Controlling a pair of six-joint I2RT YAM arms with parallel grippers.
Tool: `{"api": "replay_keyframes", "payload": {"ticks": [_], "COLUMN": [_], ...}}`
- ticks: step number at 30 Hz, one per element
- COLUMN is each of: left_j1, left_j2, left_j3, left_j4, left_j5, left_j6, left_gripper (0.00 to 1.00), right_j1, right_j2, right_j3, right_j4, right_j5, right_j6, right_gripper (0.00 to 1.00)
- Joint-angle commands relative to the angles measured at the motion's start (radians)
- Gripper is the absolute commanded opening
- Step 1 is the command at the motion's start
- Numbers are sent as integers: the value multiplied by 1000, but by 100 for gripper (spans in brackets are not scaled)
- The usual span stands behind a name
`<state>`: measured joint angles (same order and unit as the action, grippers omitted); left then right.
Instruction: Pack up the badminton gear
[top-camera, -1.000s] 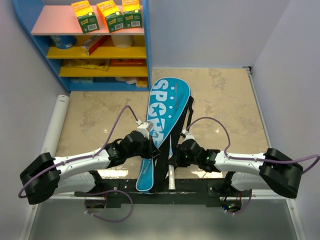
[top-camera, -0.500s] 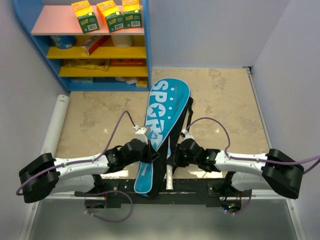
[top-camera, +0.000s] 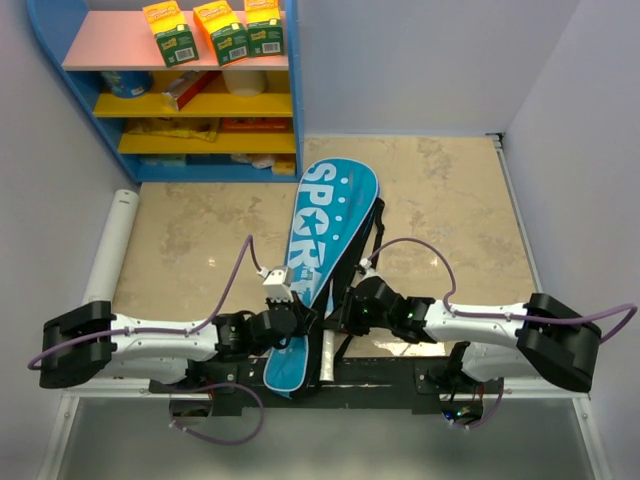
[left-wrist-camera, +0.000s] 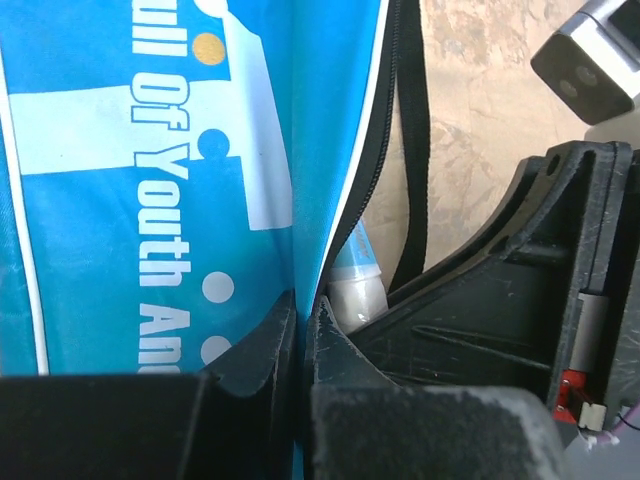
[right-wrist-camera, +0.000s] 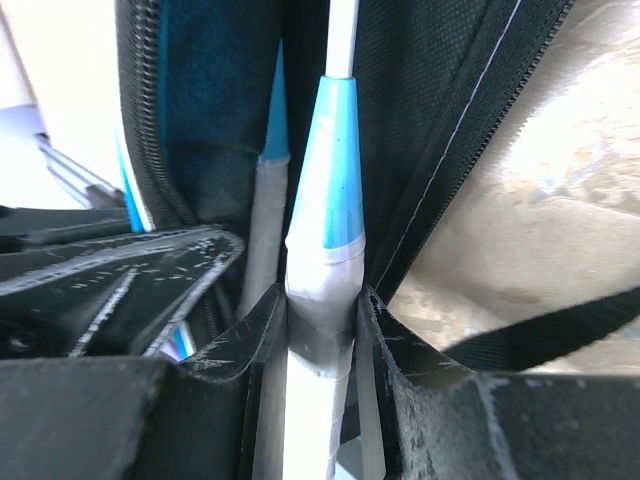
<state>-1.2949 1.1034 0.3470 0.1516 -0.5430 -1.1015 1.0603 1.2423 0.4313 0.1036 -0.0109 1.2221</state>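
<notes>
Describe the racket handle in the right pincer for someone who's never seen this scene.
On the beige table, the long blue SPORT bag lies with its unzipped end at the near edge. Two racket handles show there; yours is the racket handle clamped in the right pincer, light-blue cone above white grip, nearer the wrist camera than the other handle on its left.

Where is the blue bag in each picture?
Top: the bag lies mid-table, running from the shelf toward the near edge.
Left wrist: the bag fills the left side, with white lettering on blue.
Right wrist: the bag's dark open inside is at the top, behind the racket.
Shared landmark: the black strap on the bag's right side.
</notes>
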Motion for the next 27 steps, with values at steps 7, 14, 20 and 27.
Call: {"api": "replay_keyframes", "payload": {"ticks": [7,14,20,27], "left_j1": [-116,-130,-150,-161], "left_j2": [0,-57,-47,-27], "left_j3": [10,20,14,-2], "left_j4": [-58,-70,-61,-32], "left_j5": [-130,-109,-101,-95], "left_j6": [-166,-170,-198,-221], "left_gripper": [0,0,0,0], "right_j1": [-19,-17,-43,-69], "right_j2": [114,258,370,453], "right_j3": [83,53,34,23], "right_j4": [317,616,879,1061], "right_j5": [42,-15,-72,-83], "right_j6": [80,111,166,192], "right_gripper": [0,0,0,0]}}
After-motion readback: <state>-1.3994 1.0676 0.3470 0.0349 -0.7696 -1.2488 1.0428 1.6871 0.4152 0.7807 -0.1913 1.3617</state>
